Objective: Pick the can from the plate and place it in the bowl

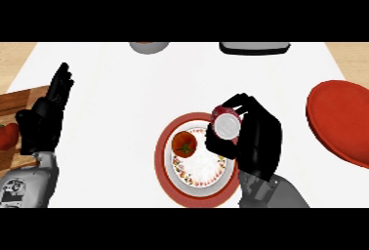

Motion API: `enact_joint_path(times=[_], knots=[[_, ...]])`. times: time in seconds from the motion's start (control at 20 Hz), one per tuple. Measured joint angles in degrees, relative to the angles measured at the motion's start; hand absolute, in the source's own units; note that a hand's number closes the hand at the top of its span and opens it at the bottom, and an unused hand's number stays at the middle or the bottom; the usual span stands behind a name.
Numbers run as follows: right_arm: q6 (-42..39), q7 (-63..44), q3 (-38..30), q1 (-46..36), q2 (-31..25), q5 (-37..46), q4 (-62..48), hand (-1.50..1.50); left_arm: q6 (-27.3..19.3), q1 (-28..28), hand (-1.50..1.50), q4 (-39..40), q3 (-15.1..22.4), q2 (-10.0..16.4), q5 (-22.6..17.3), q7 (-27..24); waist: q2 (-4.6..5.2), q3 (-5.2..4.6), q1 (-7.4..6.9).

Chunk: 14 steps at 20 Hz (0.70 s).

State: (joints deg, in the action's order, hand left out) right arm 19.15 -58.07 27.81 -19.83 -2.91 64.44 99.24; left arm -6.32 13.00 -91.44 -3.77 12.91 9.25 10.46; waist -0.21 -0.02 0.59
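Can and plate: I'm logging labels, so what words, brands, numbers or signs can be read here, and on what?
None can be read.
The can, held in the right hand, shows a plain silver end and red side, no legible print.
The plate bears only a small coloured pattern, no letters.

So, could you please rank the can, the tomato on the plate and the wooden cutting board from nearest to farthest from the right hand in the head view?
1. can, in the right hand itself.
2. tomato, just left, on the plate.
3. cutting board, at the far left edge.
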Motion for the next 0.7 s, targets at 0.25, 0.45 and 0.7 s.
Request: enact_joint_path(times=[0.25,0.45,0.7], knots=[[2.6,4.2,-9.6,2.9,-5.0,-4.5,2.4,1.5,0.2,-0.9,0.0,-2.0,0.1,0.0,0.3,0.6,0.12,0.04,-0.3],[5.9,10.5,-17.7,4.4,-9.3,-10.5,0.7,1.5,0.4,-0.5,0.0,-1.6,0.0,-0.3,0.3,0.5,0.23,0.05,-0.39],[9.2,20.4,-27.3,5.5,-15.2,-19.8,-3.6,1.5,-0.1,-1.3,0.0,-2.9,0.7,-1.1,1.3,0.9,0.25,0.07,-0.54]])
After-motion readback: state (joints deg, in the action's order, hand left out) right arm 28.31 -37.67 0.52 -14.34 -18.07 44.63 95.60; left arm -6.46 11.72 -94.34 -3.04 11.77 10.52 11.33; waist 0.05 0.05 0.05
